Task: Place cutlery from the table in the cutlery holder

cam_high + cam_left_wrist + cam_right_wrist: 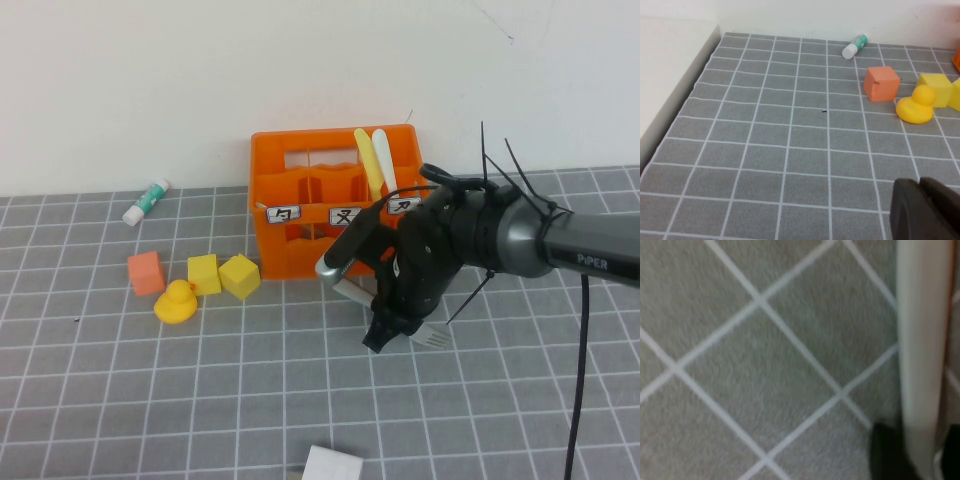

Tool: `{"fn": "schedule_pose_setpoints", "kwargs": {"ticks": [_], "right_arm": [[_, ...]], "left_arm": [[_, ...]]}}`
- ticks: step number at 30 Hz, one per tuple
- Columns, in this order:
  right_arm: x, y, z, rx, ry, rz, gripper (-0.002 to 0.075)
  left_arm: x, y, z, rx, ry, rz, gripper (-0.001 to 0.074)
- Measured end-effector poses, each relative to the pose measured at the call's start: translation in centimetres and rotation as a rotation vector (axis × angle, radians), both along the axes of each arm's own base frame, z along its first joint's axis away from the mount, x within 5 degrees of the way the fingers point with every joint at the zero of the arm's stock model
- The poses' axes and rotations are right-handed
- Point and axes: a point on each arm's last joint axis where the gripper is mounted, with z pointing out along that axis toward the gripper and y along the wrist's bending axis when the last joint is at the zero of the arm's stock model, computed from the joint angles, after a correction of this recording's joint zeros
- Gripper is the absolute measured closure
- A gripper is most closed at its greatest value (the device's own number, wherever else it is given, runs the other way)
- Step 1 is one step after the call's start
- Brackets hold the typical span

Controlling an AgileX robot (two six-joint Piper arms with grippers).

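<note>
The orange cutlery holder (300,215) stands at the back of the gridded grey table (200,380). A yellow knife (366,160) and a white knife (384,158) stand upright in its right compartment. My right gripper (382,335) is down at the table just in front of the holder, closing on the grey fork (434,337), whose tines stick out to the right. In the right wrist view the fork's pale handle (920,340) runs between the dark fingers (887,452). My left gripper (920,182) is shut and empty over bare table, out of the high view. No spoons show.
An orange block (146,272), two yellow blocks (204,273) (240,276) and a yellow rubber duck (177,302) sit left of the holder. A white and green tube (147,201) lies by the back wall. A white object (332,465) is at the near edge.
</note>
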Motion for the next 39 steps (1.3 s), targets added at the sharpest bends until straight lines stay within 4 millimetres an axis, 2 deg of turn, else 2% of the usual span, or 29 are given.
{"fn": "schedule_pose_setpoints", "kwargs": {"ticks": [2,3,10,17,21,24,27,34,36,39], "right_arm": [[-0.2,-0.1,-0.1,-0.016,0.019,-0.003,0.0597],[-0.3,-0.2,0.0,-0.022,0.03,-0.006,0.0612],[-2.6,0.0,2.6,-0.076,0.11,0.01,0.0607],[-7.6,0.5,4.2,-0.064,0.193,0.081,0.0608],[-11.2,0.4,2.8,-0.083,0.261,0.135,0.0608],[-12.5,0.0,1.3,-0.062,0.286,0.129,0.0608],[-13.0,-0.1,0.5,-0.024,0.286,0.108,0.0608],[-12.8,0.1,0.3,0.005,0.255,0.13,0.0599],[-12.8,0.1,0.3,0.008,0.248,0.146,0.0562],[-12.6,0.3,0.3,0.018,0.224,0.173,0.0454]], "left_arm": [[0.0,0.0,0.0,0.0,0.0,0.0,0.0736],[0.0,0.0,0.0,0.0,0.0,0.0,0.0736],[0.0,0.0,0.0,0.0,0.0,0.0,0.0736],[0.0,0.0,0.0,0.0,0.0,0.0,0.0736],[0.0,0.0,0.0,-0.003,0.0,0.001,0.0736],[0.0,0.0,0.0,-0.004,0.0,0.001,0.0736],[0.0,0.0,0.0,-0.003,0.0,0.001,0.0736],[0.0,0.0,0.0,-0.003,0.0,0.001,0.0736],[0.0,0.0,0.0,-0.003,0.0,0.001,0.0736],[0.0,0.0,0.0,-0.003,0.0,0.001,0.0736]]}}
